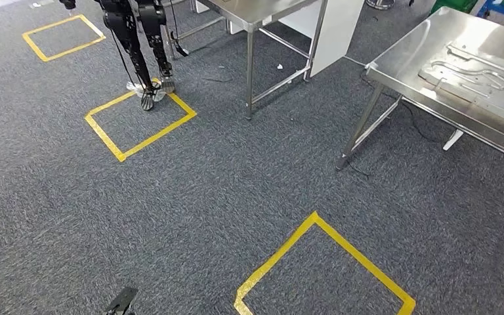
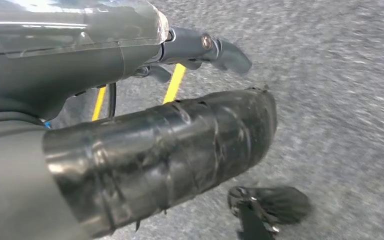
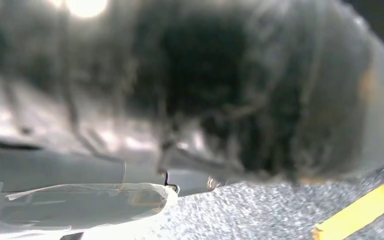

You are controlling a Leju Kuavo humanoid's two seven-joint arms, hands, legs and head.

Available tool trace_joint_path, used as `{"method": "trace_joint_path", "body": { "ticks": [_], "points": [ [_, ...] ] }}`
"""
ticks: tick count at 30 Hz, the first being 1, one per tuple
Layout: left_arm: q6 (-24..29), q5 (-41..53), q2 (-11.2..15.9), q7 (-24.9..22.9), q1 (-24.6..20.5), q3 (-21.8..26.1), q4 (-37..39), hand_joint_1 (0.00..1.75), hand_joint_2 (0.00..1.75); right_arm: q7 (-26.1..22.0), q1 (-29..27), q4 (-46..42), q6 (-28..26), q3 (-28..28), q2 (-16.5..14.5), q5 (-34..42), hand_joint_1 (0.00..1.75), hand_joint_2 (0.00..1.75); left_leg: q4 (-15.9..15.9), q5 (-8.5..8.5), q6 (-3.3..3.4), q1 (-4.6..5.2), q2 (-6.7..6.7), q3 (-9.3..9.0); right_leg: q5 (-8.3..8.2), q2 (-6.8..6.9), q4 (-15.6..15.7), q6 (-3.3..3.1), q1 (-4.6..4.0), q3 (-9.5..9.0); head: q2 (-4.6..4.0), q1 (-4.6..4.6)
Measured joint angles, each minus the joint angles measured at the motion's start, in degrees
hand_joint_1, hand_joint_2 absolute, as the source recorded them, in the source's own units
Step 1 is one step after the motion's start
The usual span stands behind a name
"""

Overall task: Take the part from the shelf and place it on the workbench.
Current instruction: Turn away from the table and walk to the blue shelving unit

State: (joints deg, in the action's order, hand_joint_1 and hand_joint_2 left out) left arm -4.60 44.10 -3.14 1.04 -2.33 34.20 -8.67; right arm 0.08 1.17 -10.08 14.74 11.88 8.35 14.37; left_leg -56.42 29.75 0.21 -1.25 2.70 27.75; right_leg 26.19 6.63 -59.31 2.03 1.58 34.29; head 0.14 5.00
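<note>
Left hand [image 2: 145, 150] hangs over carpet; flat silvery part [image 1: 472, 75] lies on workbench [image 1: 400, 65].

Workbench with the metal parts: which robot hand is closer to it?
Right, probably. The workbench stands ahead on the robot's right. The right robot hand hangs over carpet on that side; the left robot hand hangs on the far side.

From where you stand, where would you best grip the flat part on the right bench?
Probably its near long edge, coming from the side of the bench that faces us. The part is a thin plate lying flat, so fingers can hardly close on it from above; slid over that rim, the edge could be pinched.
</note>
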Motion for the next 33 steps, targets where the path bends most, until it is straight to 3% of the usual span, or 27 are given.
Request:
{"method": "trace_joint_path", "body": {
  "ticks": [2,4,5,6,7,9,10,12,13,14,15,16,18,19,20,21,22,24,26,27,28,30,31,33],
  "points": [
    [-0.1,0.2,0.0,-0.3,-0.2,0.0,0.0,0.00,0.00,0.5,-0.1,0.0,0.3,0.1,0.0,-0.3,0.00,0.87,0.1,-1.34,1.34,0.15,-0.95,1.44,4.83,-3.87,-4.2,0.32,0.13,1.43,-0.01,-0.04],
    [-0.2,0.3,0.0,-0.4,-0.6,-0.1,0.0,0.00,0.00,0.8,-0.3,0.0,0.5,0.2,0.0,-0.4,0.00,1.75,0.0,-2.79,2.08,0.63,-2.39,3.22,10.33,-6.14,-11.3,-0.17,-0.28,3.25,-0.01,-0.07],
    [-0.2,0.3,0.0,-0.4,-0.7,-0.1,0.0,0.00,0.00,0.9,-0.3,0.0,0.5,0.3,0.0,-0.4,0.00,1.75,-0.1,-3.53,2.24,0.91,-3.20,4.16,11.43,-6.46,-14.1,-0.53,-0.52,3.56,-0.01,-0.07],
    [-0.3,0.3,0.0,-0.4,-0.8,-0.1,0.0,0.00,0.00,1.0,-0.3,0.0,0.5,0.4,0.0,-0.4,0.00,1.75,-0.3,-4.22,2.28,1.16,-4.05,5.12,11.09,-6.59,-15.1,-0.96,-0.79,2.98,-0.01,-0.06],
    [-0.3,0.3,0.0,-0.5,-0.7,-0.1,0.0,0.00,0.00,1.1,-0.3,0.0,0.5,0.4,0.0,-0.4,0.00,1.75,-0.5,-4.85,2.26,1.34,-4.87,6.07,9.65,-6.76,-13.9,-1.43,-1.08,1.35,-0.01,-0.04],
    [-0.4,0.3,0.0,-0.6,-0.7,-0.2,0.0,0.00,0.00,1.1,-0.2,0.0,0.4,0.5,0.0,-0.2,0.00,1.75,-1.0,-5.98,2.13,1.53,-6.42,7.70,6.64,-8.47,-6.6,-2.61,-1.66,-4.25,-0.01,-0.03],
    [-0.4,0.3,-0.1,-0.6,-0.8,-0.2,0.0,0.00,0.00,1.1,-0.2,0.0,0.4,0.5,0.0,-0.1,0.00,1.75,-1.2,-6.53,1.97,1.62,-7.15,8.34,6.19,-9.76,-2.3,-3.11,-1.81,-6.99,-0.01,-0.01],
    [-0.5,0.3,-0.1,-0.7,-1.0,-0.2,0.0,0.00,0.00,1.1,-0.1,0.0,0.3,0.6,0.1,0.1,0.00,1.75,-1.3,-7.73,1.44,1.61,-8.43,9.13,6.47,-11.37,2.6,-3.69,-2.06,-9.68,-0.01,-0.01],
    [-0.5,0.3,-0.2,-0.7,-0.9,-0.2,0.0,0.00,0.00,1.1,0.0,0.0,0.3,0.6,0.1,0.1,0.00,1.75,-1.1,-8.44,1.06,1.60,-9.18,9.35,6.30,-10.96,3.3,-3.80,-2.13,-9.76,-0.01,-0.04],
    [-0.5,0.3,-0.1,-0.7,-0.8,-0.3,0.0,0.00,0.00,1.1,0.1,0.0,0.3,0.6,0.0,0.2,0.00,1.75,-0.9,-8.93,0.73,1.54,-9.56,9.51,5.71,-10.23,3.5,-4.01,-2.02,-9.41,-0.01,-0.09],
    [-0.5,0.3,-0.2,-0.7,-0.7,-0.3,0.0,0.00,0.00,1.2,0.3,0.0,0.3,0.6,0.0,0.2,0.00,1.75,-1.2,-8.57,0.47,1.55,-9.08,9.84,5.05,-9.40,3.8,-4.31,-1.92,-9.06,-0.01,-0.10],
    [-0.5,0.3,-0.2,-0.8,-0.6,-0.4,0.0,0.00,0.00,1.2,0.4,0.0,0.3,0.6,0.0,0.2,0.00,1.75,-2.3,-7.02,0.22,1.55,-7.91,10.40,4.27,-8.48,4.2,-4.67,-1.81,-8.56,-0.01,0.01],
    [-0.5,0.3,-0.2,-0.8,-0.8,-0.4,0.0,0.00,0.00,1.2,0.2,0.0,0.3,0.7,-0.1,0.2,0.00,1.75,-7.8,-1.08,-0.32,1.31,-4.67,12.11,2.97,-6.59,4.4,-5.01,-1.82,-7.19,-0.01,0.23],
    [-0.5,0.3,-0.2,-0.9,-0.9,-0.5,0.0,0.00,0.00,1.3,0.1,0.0,0.3,0.7,-0.1,0.2,0.00,1.75,-11.6,1.63,-0.70,1.04,-3.77,12.94,2.41,-5.60,4.3,-4.99,-1.85,-6.31,-0.01,0.31],
    [-0.5,0.3,-0.2,-0.9,-1.0,-0.5,0.0,0.00,0.00,1.3,0.0,0.0,0.3,0.8,-0.1,0.2,0.00,1.75,-15.1,2.96,-1.08,0.74,-3.36,13.38,1.88,-4.65,4.0,-4.83,-1.86,-5.35,-0.01,0.32],
    [-0.5,0.3,-0.2,-0.9,-1.0,-0.5,0.0,0.00,0.00,1.4,0.0,0.0,0.3,0.8,-0.1,0.2,0.00,1.75,-17.4,2.78,-1.44,0.44,-3.16,13.23,1.35,-3.73,3.8,-4.67,-1.84,-4.32,-0.01,0.34],
    [-0.5,0.3,-0.2,-0.9,-1.0,-0.5,0.0,0.00,0.00,1.4,0.0,0.0,0.3,0.8,-0.1,0.2,0.00,1.75,-17.9,1.42,-1.77,0.14,-2.94,12.21,0.83,-2.85,3.4,-4.46,-1.81,-3.18,-0.01,0.34],
    [-0.5,0.3,-0.2,-0.9,-1.1,-0.5,0.0,0.00,0.00,1.4,0.2,0.0,0.2,0.9,-0.1,0.2,0.00,1.75,-13.0,-1.08,-2.26,-0.31,-1.28,6.83,-0.01,-1.29,2.4,-3.91,-1.75,-1.22,-0.01,0.39],
    [-0.5,0.2,-0.1,-0.9,-1.4,-0.5,0.0,0.00,0.00,1.4,0.2,0.0,0.1,0.9,-0.1,0.2,0.00,1.75,-4.0,0.12,-2.07,-0.12,1.54,-0.18,-0.56,0.21,1.2,-3.27,-1.74,-0.06,0.01,0.45],
    [-0.5,0.2,-0.1,-0.9,-1.5,-0.5,0.0,0.00,0.00,1.4,0.3,0.0,0.1,0.9,-0.1,0.2,0.00,1.75,-1.2,1.03,-1.67,0.13,2.36,-2.10,-0.84,0.88,0.8,-2.95,-1.72,0.16,0.01,0.45],
    [-0.5,0.2,-0.1,-0.9,-1.5,-0.5,-0.1,0.00,0.00,1.4,0.3,0.0,0.0,1.0,-0.1,0.2,0.00,1.75,0.4,1.56,-1.25,0.42,2.46,-2.88,-1.10,1.45,0.7,-2.70,-1.66,0.31,0.01,0.49],
    [-0.5,0.2,0.0,-1.0,-1.3,-0.5,-0.1,0.00,0.00,1.5,0.5,0.0,0.0,1.0,-0.2,0.2,0.00,1.75,0.6,0.99,-0.27,0.75,1.53,-2.16,-1.76,2.41,0.7,-2.15,-1.40,0.40,0.00,0.65],
    [-0.5,0.2,0.0,-1.0,-1.2,-0.5,0.0,0.00,0.00,1.5,0.7,0.0,0.0,1.0,-0.2,0.2,0.00,1.75,0.8,0.50,0.26,0.79,1.11,-1.80,-1.50,1.92,0.5,-1.82,-1.18,0.60,0.00,0.72],
    [-0.6,0.2,0.1,-1.2,-1.1,-0.5,0.0,0.00,0.00,1.5,0.7,0.0,0.0,1.0,-0.3,0.2,0.00,1.75,1.2,-1.01,1.62,0.80,-0.03,-0.45,2.02,-1.53,-2.4,-1.29,-0.82,1.74,-0.01,0.71]
  ]
}}
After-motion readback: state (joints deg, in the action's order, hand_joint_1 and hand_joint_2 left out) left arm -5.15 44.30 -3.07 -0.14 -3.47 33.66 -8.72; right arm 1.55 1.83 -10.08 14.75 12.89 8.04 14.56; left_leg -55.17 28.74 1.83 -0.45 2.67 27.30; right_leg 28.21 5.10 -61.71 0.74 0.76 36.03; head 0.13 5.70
